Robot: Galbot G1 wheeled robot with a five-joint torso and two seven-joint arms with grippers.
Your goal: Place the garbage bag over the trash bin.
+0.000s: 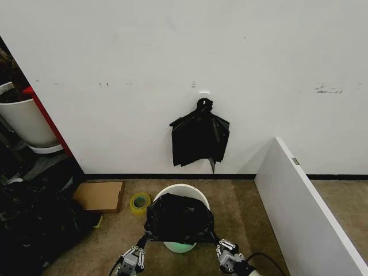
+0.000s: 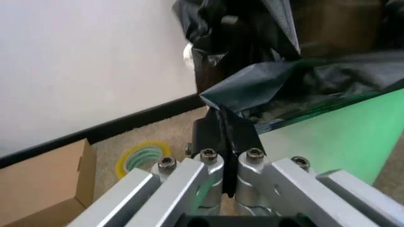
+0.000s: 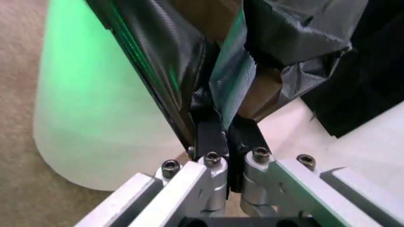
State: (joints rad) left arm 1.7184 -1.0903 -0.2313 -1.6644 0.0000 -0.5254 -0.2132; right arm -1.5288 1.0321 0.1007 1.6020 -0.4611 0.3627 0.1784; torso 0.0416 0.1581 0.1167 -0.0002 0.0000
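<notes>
The trash bin [image 1: 183, 188] is round and cream-white, standing on the carpet near the wall. The glossy black garbage bag [image 1: 179, 219] is spread over its nearer half, leaving the far rim bare. My left gripper [image 1: 140, 245] is shut on the bag's left corner, and my right gripper [image 1: 218, 242] is shut on its right corner. In the left wrist view the left gripper [image 2: 226, 138] pinches a fold of the bag [image 2: 249, 87] beside the green-tinted bin wall [image 2: 344, 137]. In the right wrist view the right gripper [image 3: 228, 137] clamps the bag [image 3: 161, 61] beside the bin.
A bunch of knotted black bags [image 1: 199, 138] hangs on the wall above the bin. A cardboard box [image 1: 100, 195] and a yellow tape roll [image 1: 140, 202] lie to the left. A white panel [image 1: 305, 213] stands on the right. A white pot [image 1: 26, 121] and dark clutter [image 1: 29, 224] crowd the left.
</notes>
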